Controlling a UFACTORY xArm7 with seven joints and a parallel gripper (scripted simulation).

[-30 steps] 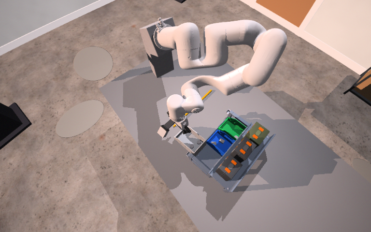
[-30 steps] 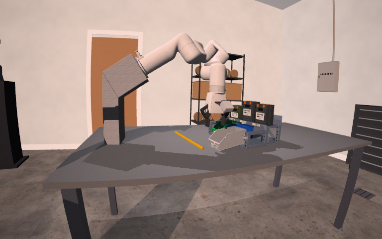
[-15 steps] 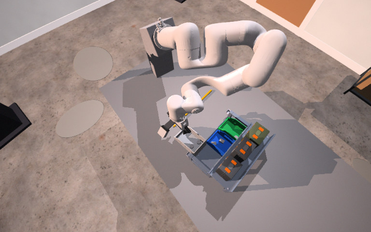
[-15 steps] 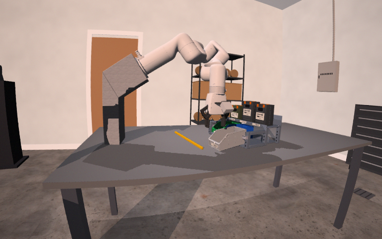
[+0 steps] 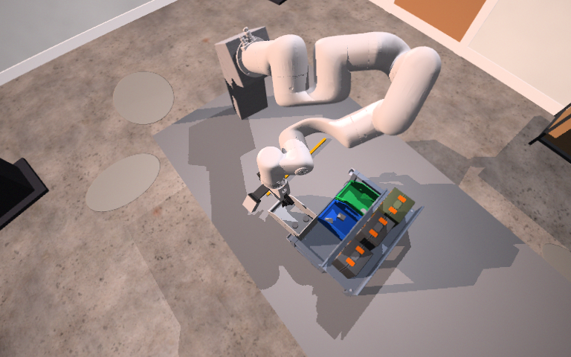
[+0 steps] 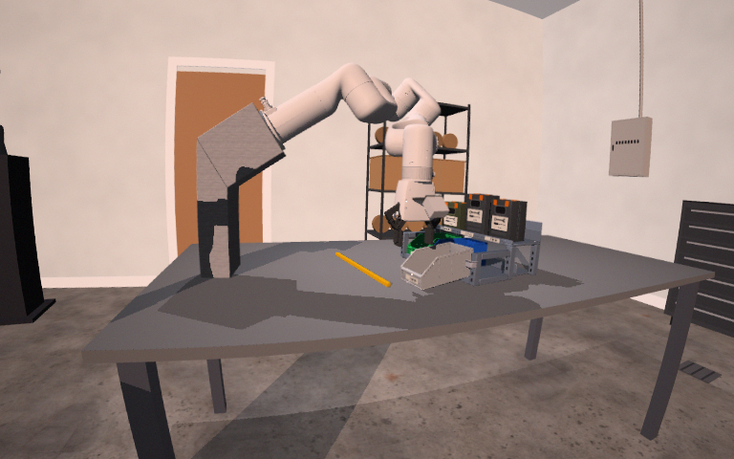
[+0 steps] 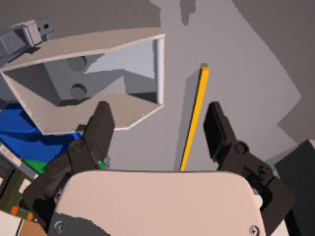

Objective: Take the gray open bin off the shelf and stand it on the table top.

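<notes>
In front of the grey metal shelf (image 5: 307,252) (image 6: 489,275) (image 7: 11,43), the light-gray open plastic bin (image 5: 297,229) (image 6: 444,271) (image 7: 135,110) sits upright, the black-fingered tool (image 5: 287,201) (image 6: 414,238) (image 7: 158,113) spread above.

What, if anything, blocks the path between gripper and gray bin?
Nothing visible. The open gripper is above and beside the gray bin; the yellow bar and blue bin lie off to the sides.
</notes>
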